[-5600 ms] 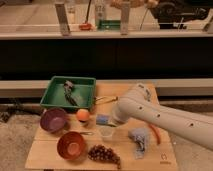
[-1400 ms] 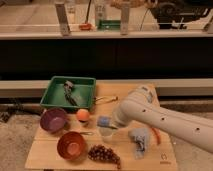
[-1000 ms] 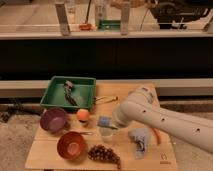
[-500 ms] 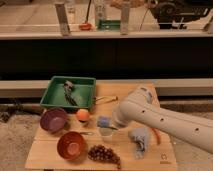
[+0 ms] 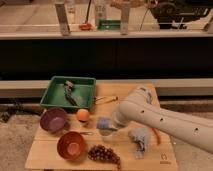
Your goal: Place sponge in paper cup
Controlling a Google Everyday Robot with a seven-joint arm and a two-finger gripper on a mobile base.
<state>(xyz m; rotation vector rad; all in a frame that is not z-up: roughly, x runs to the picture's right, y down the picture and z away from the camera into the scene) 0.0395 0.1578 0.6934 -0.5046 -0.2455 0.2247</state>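
- Gripper of the white arm sits in the lower middle of the frame, at the left end of the thick white wrist. I cannot tell if it is spread or pinching, because the blue-grey rectangular sponge covers its tip.
- This sponge is at the gripper, directly above the small pale paper cup, which shows only partly beneath it. I cannot say whether the sponge already touches the cup's rim.
- First risk, as I judge it: the sponge looks about as wide as the cup's mouth. If it lands off-centre, it may rest on the rim or drop onto the light wooden table.
- Second risk: a paper cup is light. A push from the arm, downward or sideways, could tip it or slide it toward the round orange fruit just to its left, or toward the dark bunch of grapes near it at the bottom of the frame.
- Third risk: a soft sponge may cling to the gripper and come out again on the way up, perhaps lifting the cup too.
- Fourth risk: the crumpled grey-blue cloth lies near, at lower right under the arm. A low retreat could drag it.
- Less danger for the purple round bowl, the red-orange bowl and the green rectangular plastic tray, which are all apart from the cup, at left and upper left.
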